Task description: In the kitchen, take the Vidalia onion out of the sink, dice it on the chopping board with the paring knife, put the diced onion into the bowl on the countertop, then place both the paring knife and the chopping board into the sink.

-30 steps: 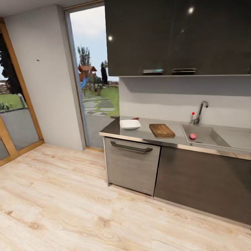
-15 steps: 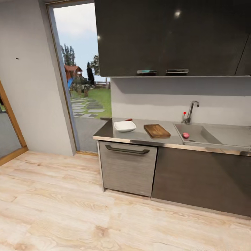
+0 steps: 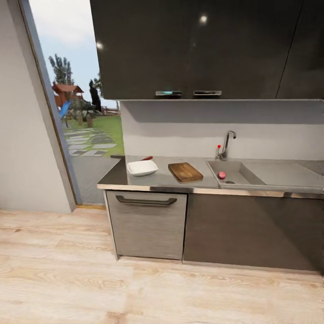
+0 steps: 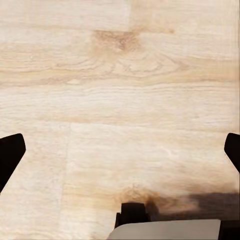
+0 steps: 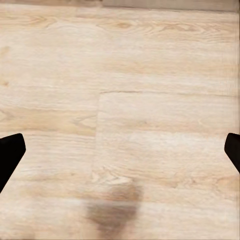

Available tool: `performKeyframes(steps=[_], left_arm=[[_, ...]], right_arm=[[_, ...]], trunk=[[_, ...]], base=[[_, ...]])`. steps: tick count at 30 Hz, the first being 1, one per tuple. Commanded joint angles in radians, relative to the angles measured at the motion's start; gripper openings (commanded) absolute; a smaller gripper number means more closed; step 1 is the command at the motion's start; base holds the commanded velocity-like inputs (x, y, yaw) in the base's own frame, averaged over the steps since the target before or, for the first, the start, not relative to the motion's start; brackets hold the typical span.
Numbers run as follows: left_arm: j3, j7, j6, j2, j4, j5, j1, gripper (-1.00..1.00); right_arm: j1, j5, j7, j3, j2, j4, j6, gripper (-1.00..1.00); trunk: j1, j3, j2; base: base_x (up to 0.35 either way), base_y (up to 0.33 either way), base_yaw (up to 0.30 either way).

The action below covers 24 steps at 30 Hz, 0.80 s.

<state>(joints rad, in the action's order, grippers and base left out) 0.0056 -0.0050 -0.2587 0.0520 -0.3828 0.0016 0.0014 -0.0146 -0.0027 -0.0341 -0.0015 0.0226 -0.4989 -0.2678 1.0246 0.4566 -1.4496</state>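
Observation:
In the head view the pinkish-red Vidalia onion (image 3: 221,174) lies in the steel sink (image 3: 261,176) near the drain, below the chrome faucet (image 3: 226,145). Left of the sink, the brown chopping board (image 3: 185,172) lies flat on the grey countertop (image 3: 157,181). The white bowl (image 3: 142,168) stands further left, and the red-orange handle of the paring knife (image 3: 146,158) pokes out behind it. My left gripper (image 4: 120,150) is open over bare wooden floor, dark fingertips (image 4: 10,152) at the frame edges. My right gripper (image 5: 120,152) is open too, above the floor.
Dark upper cabinets (image 3: 198,49) hang over the counter. Below it sit a grey drawer front with a dark handle (image 3: 146,201) and dark cabinet doors (image 3: 252,231). A tall glass door (image 3: 72,117) to a garden stands at the left. Light wooden floor (image 3: 135,292) lies between me and the counter.
The whole head view has swung right: counter, sink and window have shifted left in the picture and now face me more squarely. Nothing on the counter has moved.

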Motion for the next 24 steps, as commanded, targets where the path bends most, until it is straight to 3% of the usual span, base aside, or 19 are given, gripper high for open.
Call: performKeyframes(steps=[1, 9, 24], left_arm=[[0.001, -0.001, -0.002, 0.0, 0.0, 0.0, 0.0, 1.0], [0.001, 0.0, -0.003, 0.0, 0.001, 0.0, 0.0, 1.0], [0.001, 0.003, -0.013, 0.0, -0.001, 0.0, 0.0, 1.0]], right_arm=[[-0.001, 0.0, -0.003, 0.0, 0.0, 0.001, -0.003, 1.0], [-0.001, 0.0, -0.005, 0.0, 0.0, 0.0, -0.004, 1.0], [-0.001, 0.005, -0.006, 0.007, -0.001, 0.002, -0.005, 1.0]], trunk=[[0.0, 0.0, 0.0], [0.0, -0.003, 0.0], [0.0, -0.003, 0.0]], base=[[0.207, 0.0, -0.267], [0.148, 0.0, -0.23], [0.004, 0.0, -0.01]])
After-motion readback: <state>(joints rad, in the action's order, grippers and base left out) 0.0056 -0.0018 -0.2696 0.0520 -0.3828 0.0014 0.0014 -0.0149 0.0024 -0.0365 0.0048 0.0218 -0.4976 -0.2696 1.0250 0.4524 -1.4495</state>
